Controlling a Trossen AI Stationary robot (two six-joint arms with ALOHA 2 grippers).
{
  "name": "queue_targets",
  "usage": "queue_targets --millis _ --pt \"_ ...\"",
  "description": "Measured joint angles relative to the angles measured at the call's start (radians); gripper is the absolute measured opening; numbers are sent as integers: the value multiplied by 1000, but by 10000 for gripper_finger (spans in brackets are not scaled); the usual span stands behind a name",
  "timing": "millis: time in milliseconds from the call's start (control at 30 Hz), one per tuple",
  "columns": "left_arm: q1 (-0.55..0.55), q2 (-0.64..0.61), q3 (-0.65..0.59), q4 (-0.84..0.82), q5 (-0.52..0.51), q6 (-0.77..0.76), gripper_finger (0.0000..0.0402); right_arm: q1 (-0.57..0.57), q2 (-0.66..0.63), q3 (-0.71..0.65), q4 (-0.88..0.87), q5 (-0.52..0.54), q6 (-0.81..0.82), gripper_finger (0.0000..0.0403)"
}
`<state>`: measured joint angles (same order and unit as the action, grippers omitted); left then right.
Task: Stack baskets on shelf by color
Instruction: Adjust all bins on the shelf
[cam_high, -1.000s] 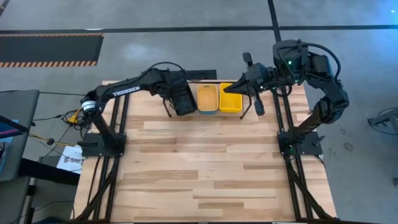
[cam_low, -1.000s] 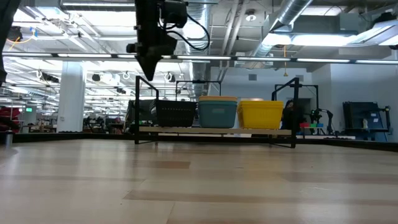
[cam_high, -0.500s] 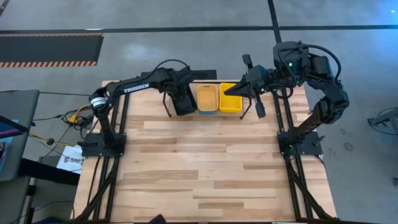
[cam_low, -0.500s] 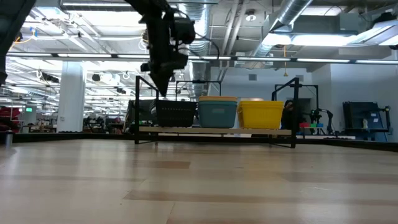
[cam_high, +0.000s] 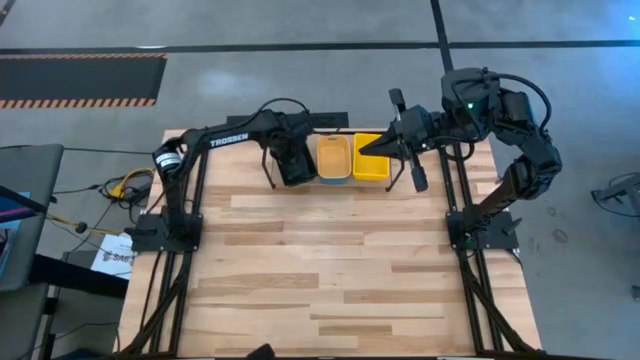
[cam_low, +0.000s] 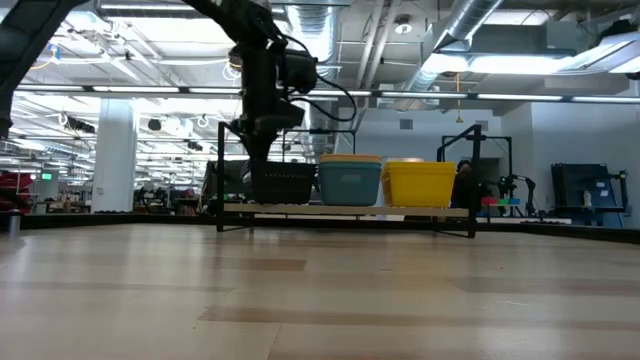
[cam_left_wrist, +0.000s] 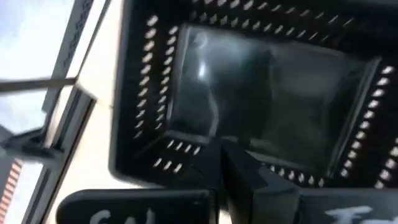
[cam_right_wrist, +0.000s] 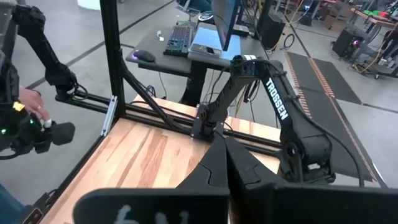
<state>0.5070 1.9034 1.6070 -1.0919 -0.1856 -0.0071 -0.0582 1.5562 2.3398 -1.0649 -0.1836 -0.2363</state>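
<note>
The wooden counter (cam_high: 320, 270) carries the shelf (cam_low: 345, 211) at its far edge, with black basket (cam_low: 281, 183), blue-grey basket (cam_low: 350, 182) and yellow basket (cam_low: 420, 183) side by side. Left gripper (cam_high: 287, 160) hovers over the black basket, jaws closed, empty. Right gripper (cam_high: 368, 150) hangs above the yellow one, jaws closed, empty.

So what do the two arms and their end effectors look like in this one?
Both are black jointed arms. The left arm carries white TROSSEN lettering, and a black cable loops above its wrist. The right arm shows a green light. Each end effector, left and right, has two dark angular fingers.
</note>
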Motion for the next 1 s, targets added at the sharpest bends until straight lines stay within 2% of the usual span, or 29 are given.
queue_targets --millis 233,500,667,833,1000 --pt "-39 12 0 28 8 14 0 -2 0 0 4 1 0 1" --pt "-61 13 0 -126 -27 1 0 -2 0 0 4 1 0 1" --pt "-94 13 0 -155 -65 -2 0 -2 0 0 3 2 -5 1" --pt "-129 13 0 -94 -141 56 0 -2 0 0 3 2 -8 1" --pt "-118 13 35 6 -143 75 0 -2 0 0 3 2 -8 1"
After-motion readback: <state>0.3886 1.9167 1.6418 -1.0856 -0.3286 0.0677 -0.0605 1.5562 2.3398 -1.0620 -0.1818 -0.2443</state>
